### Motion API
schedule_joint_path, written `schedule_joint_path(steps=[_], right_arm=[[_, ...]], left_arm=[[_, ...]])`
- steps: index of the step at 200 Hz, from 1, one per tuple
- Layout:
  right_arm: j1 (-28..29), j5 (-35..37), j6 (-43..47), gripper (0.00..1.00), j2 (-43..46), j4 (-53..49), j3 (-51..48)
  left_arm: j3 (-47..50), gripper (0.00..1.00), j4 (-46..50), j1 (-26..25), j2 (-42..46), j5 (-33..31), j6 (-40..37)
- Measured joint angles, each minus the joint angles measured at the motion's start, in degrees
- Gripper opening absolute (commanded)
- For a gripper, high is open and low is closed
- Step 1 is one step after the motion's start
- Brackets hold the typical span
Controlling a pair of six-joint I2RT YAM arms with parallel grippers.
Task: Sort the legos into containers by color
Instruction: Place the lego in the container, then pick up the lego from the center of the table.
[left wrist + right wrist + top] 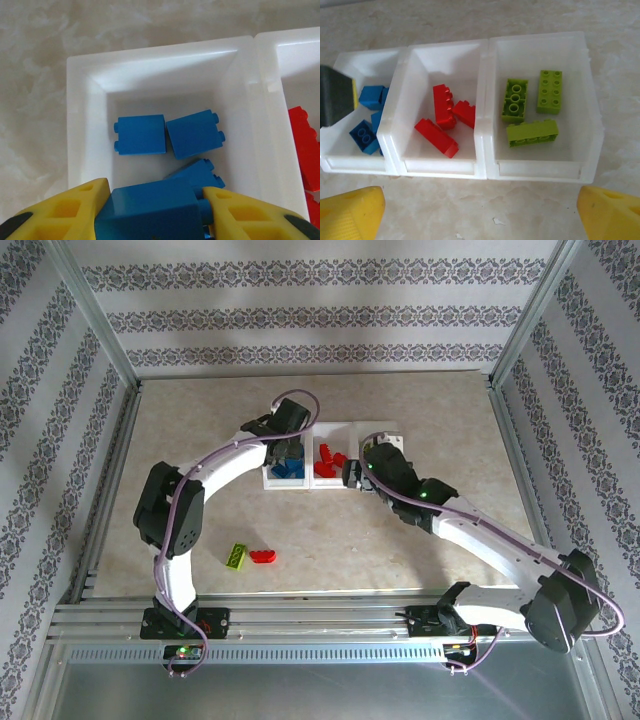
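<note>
Top external view showed the containers (331, 426), three joined white bins, standing on the table (200, 430) with both arms reaching toward them. The left arm (215, 473) curved in over the left bin (283, 483), and the right arm (480, 540) ended over the right bin. Two legos lay on the table well apart from the bins, near the left arm's base: a lime green brick (237, 556) and a red brick (264, 557) just beside it.

Left wrist view had the left jaws closed on a blue brick (150, 205), pinched between two yellow fingers (75, 210) over the near part of the left bin. At least four more blue bricks (140, 134) lay on that bin's floor, two side by side and the others nearer the held brick. Whether the held brick touched them could not be told.

Right wrist view had the right jaws spread wide, holding nothing, with their yellow fingertips (350, 212) at the lower corners and the table between them. The tray showed above them in the view. Three red bricks (445, 107) lay in the middle bin (445, 46) and three green bricks (549, 91) in the right bin (540, 37).
</note>
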State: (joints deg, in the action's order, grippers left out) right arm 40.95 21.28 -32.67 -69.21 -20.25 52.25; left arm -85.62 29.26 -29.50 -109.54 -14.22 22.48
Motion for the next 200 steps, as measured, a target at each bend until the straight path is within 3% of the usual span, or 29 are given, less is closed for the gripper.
schedule_joint_path(steps=[87, 138, 171, 200], right_arm=[[5.33, 0.83, 0.00, 0.98, -3.61, 0.22, -0.26], [6.95, 0.76, 0.35, 0.98, -4.57, 0.28, -0.24], [9.53, 0.31, 2.27, 0.98, -5.40, 0.35, -0.24], [12.39, -1.27, 4.35, 0.98, -7.15, 0.33, 0.24]], left_arm=[[-0.87, 0.63, 1.03, 0.00, -0.11, -1.07, 0.00], [-0.57, 0.68, 1.05, 0.07, 3.61, -1.55, 0.02], [2.14, 0.82, 1.09, 1.27, 8.20, -1.36, 0.52], [6.58, 1.00, 0.98, 3.82, 14.01, -1.05, 1.38]])
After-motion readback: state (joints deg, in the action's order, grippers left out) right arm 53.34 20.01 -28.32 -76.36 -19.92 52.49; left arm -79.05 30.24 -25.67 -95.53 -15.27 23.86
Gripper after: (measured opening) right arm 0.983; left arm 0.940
